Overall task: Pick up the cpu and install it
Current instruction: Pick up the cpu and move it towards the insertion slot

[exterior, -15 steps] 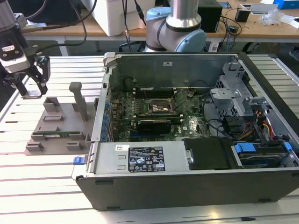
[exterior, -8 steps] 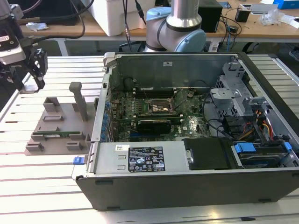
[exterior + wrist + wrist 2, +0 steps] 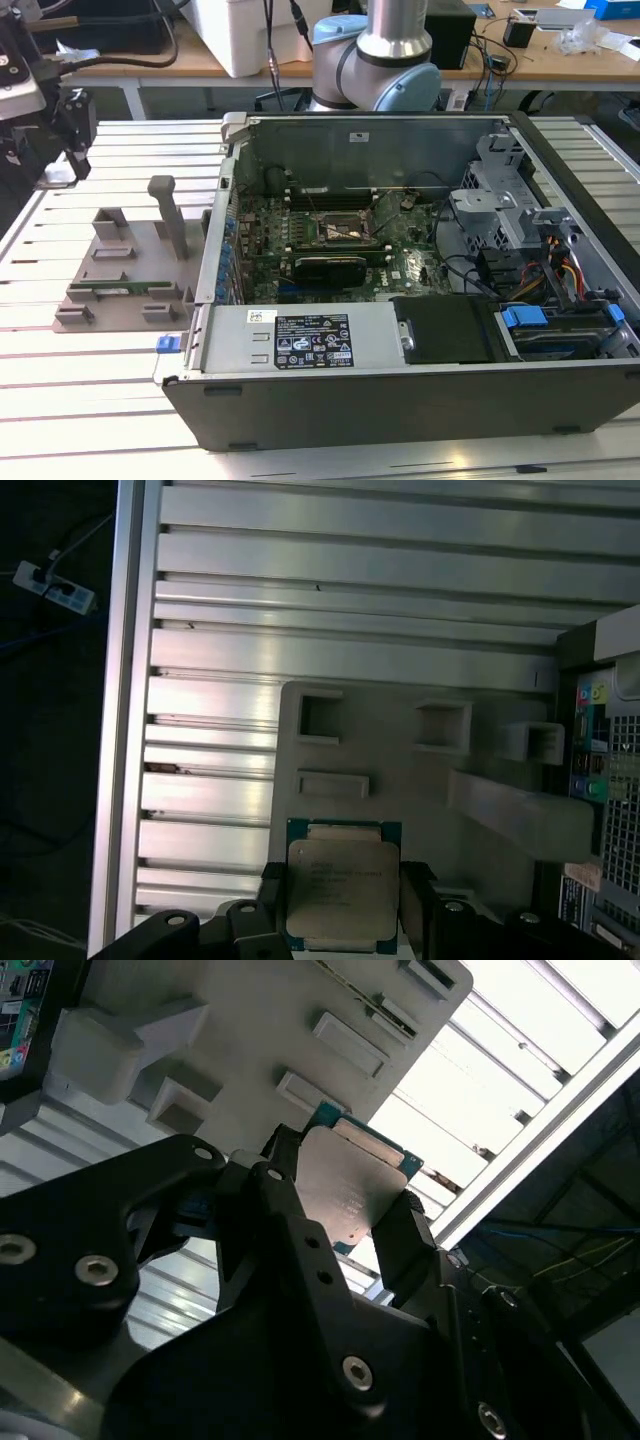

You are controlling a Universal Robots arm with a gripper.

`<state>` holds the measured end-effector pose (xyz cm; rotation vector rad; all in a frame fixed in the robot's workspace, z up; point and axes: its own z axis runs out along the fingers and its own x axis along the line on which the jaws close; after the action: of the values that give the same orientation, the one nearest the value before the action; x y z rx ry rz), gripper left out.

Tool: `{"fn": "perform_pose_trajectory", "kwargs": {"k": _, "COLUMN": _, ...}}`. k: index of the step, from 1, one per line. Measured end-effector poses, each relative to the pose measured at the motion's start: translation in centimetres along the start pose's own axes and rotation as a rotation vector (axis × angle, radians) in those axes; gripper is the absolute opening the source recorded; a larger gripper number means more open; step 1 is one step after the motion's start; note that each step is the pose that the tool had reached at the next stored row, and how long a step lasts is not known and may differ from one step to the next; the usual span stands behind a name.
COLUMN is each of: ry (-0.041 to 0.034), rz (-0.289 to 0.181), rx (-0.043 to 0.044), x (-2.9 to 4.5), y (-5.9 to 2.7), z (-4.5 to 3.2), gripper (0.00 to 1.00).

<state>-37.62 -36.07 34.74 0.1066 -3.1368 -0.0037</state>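
While our hand (image 3: 344, 905) is clamping the cpu (image 3: 343, 875) by its edges over the grey tray (image 3: 400, 780) on the bench (image 3: 350, 600), we are probably risking a slip from that thin hold.

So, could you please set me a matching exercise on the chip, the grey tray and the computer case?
Things:
1 chip
2 grey tray
3 computer case

States:
a side open, circuit board showing
b held by the gripper
c on the slatted table, on the exterior view's left of the case

Pairs: 1-b; 2-c; 3-a
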Motion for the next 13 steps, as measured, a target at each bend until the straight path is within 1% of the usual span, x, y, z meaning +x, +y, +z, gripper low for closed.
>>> {"fn": "perform_pose_trajectory", "kwargs": {"k": 5, "ry": 0.0, "rz": 0.0, "rx": 0.0, "x": 0.0, "y": 0.01, "z": -0.8, "gripper": 0.54}}
{"fn": "perform_pose_trajectory", "kwargs": {"k": 7, "ry": 0.0001, "rz": 0.0, "rx": 0.0001, "x": 0.0, "y": 0.02, "z": -1.58, "gripper": 0.54}}
{"fn": "perform_pose_trajectory", "kwargs": {"k": 9, "ry": 0.0001, "rz": 0.0, "rx": 0.0, "x": 0.01, "y": 0.03, "z": -2.67, "gripper": 0.54}}
{"fn": "perform_pose_trajectory", "kwargs": {"k": 13, "ry": 0.0, "rz": 0.0, "rx": 0.0, "x": 0.01, "y": 0.05, "z": -3.76, "gripper": 0.54}}
